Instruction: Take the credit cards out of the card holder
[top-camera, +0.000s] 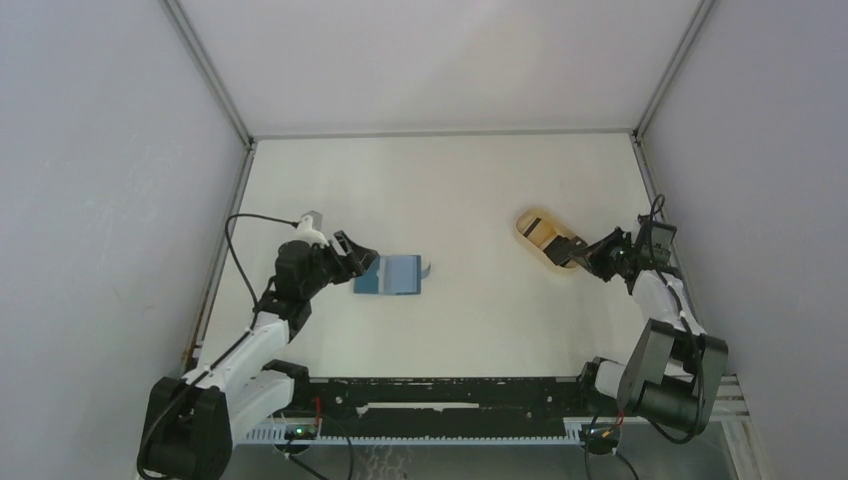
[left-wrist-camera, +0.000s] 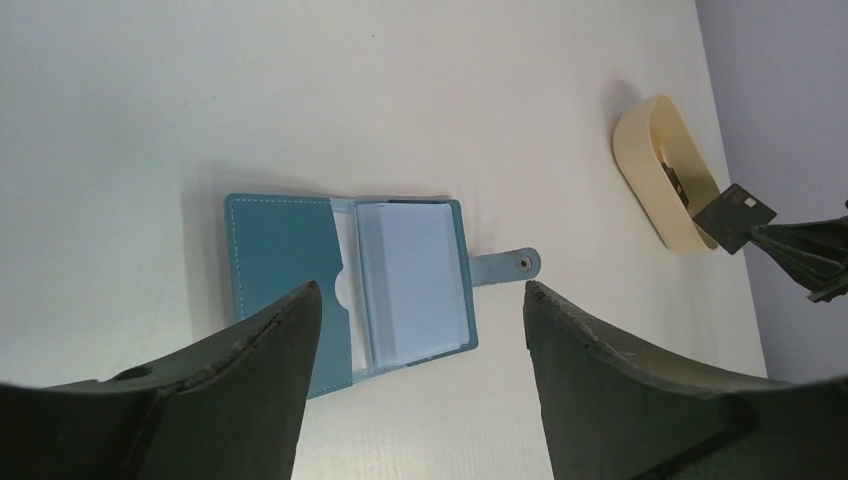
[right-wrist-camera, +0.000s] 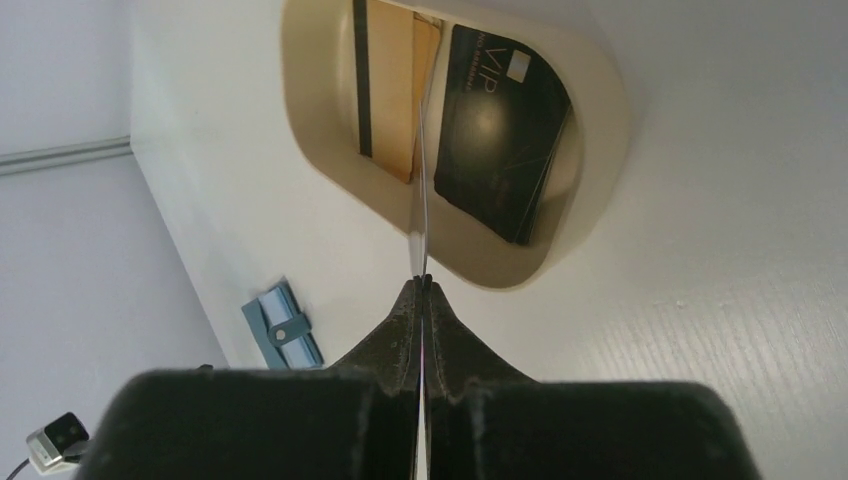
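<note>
Card holder (left-wrist-camera: 300, 260), 1: open beneath parted left gripper (left-wrist-camera: 420, 292). Dark card (left-wrist-camera: 735, 215), 1: pinched in right gripper (right-wrist-camera: 421, 285). Tan card (right-wrist-camera: 390, 90), 1, black card (right-wrist-camera: 505, 130), 1: in tray (right-wrist-camera: 305, 120) ahead.

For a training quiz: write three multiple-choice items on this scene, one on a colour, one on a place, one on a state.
1. The VIP card in the tray is: A black; B red; C white.
2. The wallet lies: A in the tray; B on the table by the left pincer; C beneath the tray.
3. The right pincer is: A wide open; B shut on the wallet; C shut on a card.
Answers: A, its face is dark; B, it lies open before those fingers; C, the jaws meet on a thin card edge.
</note>
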